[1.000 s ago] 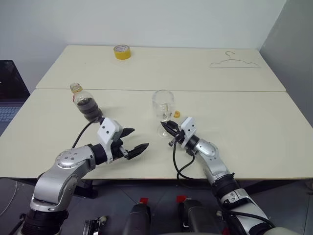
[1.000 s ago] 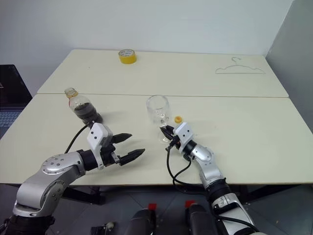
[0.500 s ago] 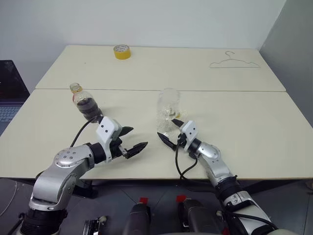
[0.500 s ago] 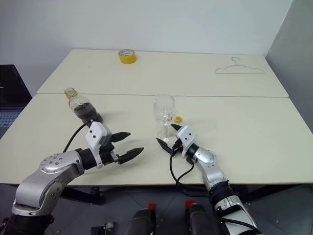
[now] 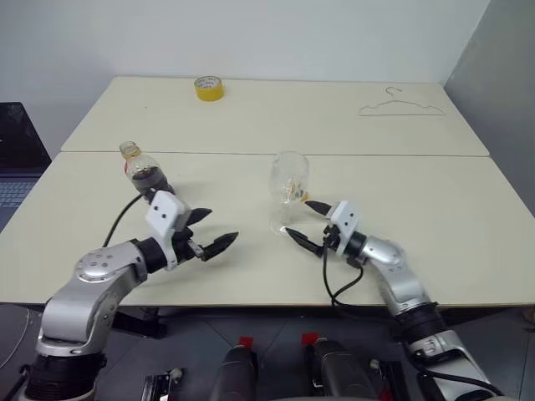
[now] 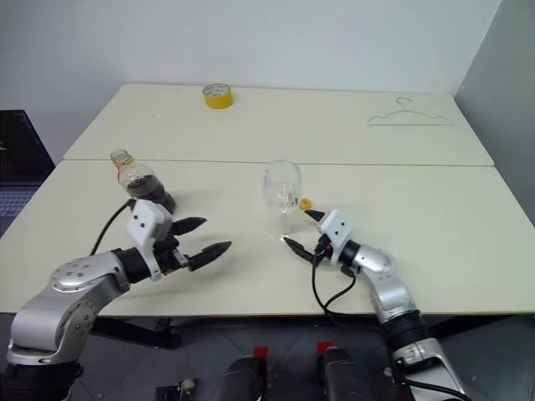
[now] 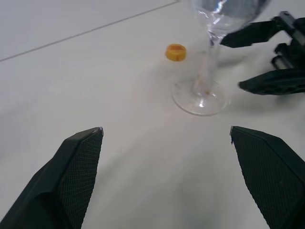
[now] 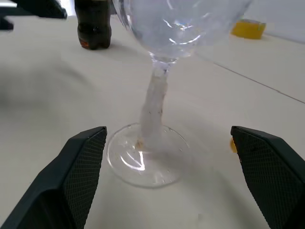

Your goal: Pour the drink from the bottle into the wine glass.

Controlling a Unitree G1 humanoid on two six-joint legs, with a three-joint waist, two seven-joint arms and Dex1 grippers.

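The wine glass [image 5: 289,177] stands upright mid-table, its bowl clear. My right gripper [image 5: 299,220] is open just right of its stem [image 8: 154,106], with one finger on each side of the foot [image 7: 199,98] and touching nothing. The bottle [image 5: 144,175] stands at the left with no cap on, the dark drink [image 6: 149,189] in its lower half. In front of the bottle my left gripper [image 5: 216,227] is open and empty, pointing toward the glass. A small yellow-orange cap [image 7: 176,51] lies on the table just behind the glass.
A yellow tape roll [image 5: 208,87] sits at the far edge and a wire hanger [image 5: 403,106] lies at the far right. A laptop [image 5: 12,159] stands past the table's left edge. A seam [image 5: 376,155] joins the two table tops.
My right gripper was shut on the glass stem; it has opened, let go and drawn back to the right. The glass stands slightly further right. My left gripper has shifted left.
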